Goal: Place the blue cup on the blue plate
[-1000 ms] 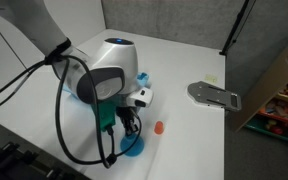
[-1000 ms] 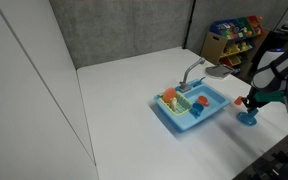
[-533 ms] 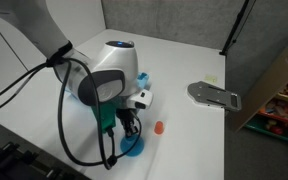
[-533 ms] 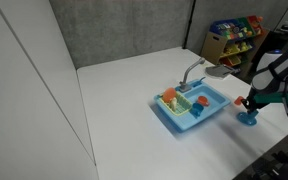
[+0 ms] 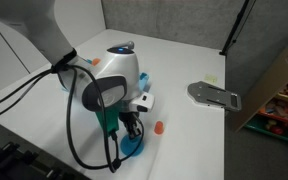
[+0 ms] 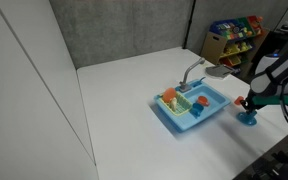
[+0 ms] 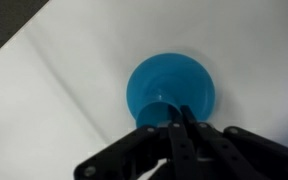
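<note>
The blue plate (image 7: 184, 78) lies on the white table right below my gripper (image 7: 174, 122). The blue cup (image 7: 156, 113) sits at my fingertips, over the plate's near edge. The two fingers stand close together, pinched on the cup's wall. In both exterior views the gripper (image 5: 130, 127) (image 6: 248, 104) hangs low over the plate (image 5: 133, 149) (image 6: 248, 119); the cup itself is too small to make out there.
A small orange cup (image 5: 159, 127) stands on the table near the plate. The light-blue toy sink (image 6: 194, 108) holds several toys. A grey flat part (image 5: 214, 95) lies further off. Toy shelves (image 6: 232, 38) stand beyond the table's edge.
The arm's wrist has shifted and turned a little above the plate. The gripper stays over the plate with the cup in it.
</note>
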`<action>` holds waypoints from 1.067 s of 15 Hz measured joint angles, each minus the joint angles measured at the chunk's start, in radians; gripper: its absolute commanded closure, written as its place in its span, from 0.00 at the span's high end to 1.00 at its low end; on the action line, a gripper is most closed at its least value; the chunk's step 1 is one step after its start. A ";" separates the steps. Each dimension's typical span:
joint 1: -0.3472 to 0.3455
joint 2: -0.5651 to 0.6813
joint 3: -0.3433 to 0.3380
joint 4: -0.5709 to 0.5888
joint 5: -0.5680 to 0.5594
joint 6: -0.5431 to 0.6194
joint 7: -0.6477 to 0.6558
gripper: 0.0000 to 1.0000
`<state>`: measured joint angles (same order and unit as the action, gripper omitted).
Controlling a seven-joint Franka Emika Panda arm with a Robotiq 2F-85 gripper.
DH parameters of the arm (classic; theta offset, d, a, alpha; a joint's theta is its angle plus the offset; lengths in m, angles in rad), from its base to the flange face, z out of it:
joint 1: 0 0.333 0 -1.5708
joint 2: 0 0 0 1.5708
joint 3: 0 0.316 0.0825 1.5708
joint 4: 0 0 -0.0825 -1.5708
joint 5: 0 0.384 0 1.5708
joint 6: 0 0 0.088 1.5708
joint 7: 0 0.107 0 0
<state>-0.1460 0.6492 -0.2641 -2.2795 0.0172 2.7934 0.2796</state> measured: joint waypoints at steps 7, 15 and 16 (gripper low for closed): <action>0.000 0.027 -0.002 0.007 0.000 0.015 0.000 0.32; 0.010 0.018 -0.015 0.005 0.000 0.014 -0.002 0.93; 0.021 0.012 -0.026 0.003 0.000 0.013 -0.002 0.99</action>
<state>-0.1250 0.6608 -0.2905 -2.2768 0.0172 2.8063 0.2775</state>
